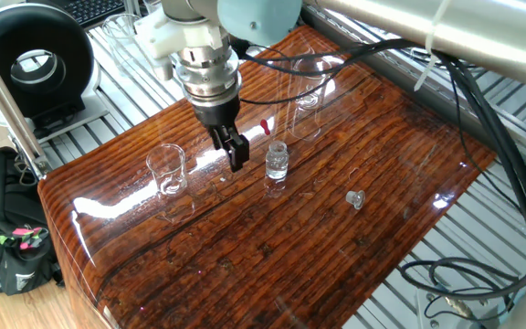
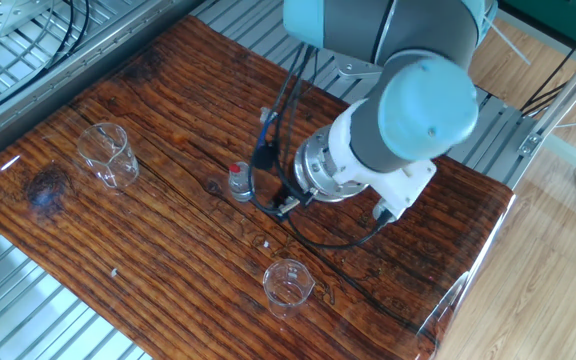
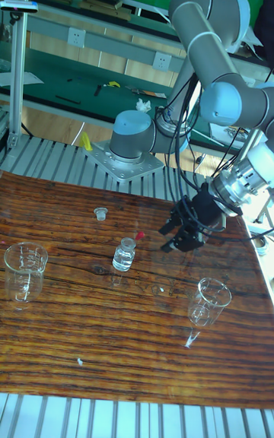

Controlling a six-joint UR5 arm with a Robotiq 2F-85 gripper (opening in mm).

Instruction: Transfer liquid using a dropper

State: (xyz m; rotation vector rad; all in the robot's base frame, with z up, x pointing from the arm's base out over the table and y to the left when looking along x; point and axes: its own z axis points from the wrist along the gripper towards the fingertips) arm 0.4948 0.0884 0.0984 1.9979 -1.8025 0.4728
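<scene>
The dropper's red bulb point(image 1: 265, 126) sticks up from a small clear vial point(image 1: 277, 162), with its thin tube leaning inside. Any liquid in the vial is too clear to make out. My gripper point(image 1: 237, 163) hangs just left of the vial, fingertips well above the wood and touching nothing. In the tall fixed view my gripper point(image 3: 170, 239) is right of the vial point(image 3: 124, 254) and the red bulb point(image 3: 140, 235), with its black fingers apart and nothing between them. In the other fixed view the wrist hides most of the fingers beside the vial point(image 2: 240, 182).
A small empty beaker point(image 1: 167, 171) stands left of my gripper. A larger clear beaker point(image 1: 304, 100) stands behind the vial. A small clear cap point(image 1: 355, 198) lies to the right. Black cables trail from the arm across the back of the wooden table point(image 1: 272, 265).
</scene>
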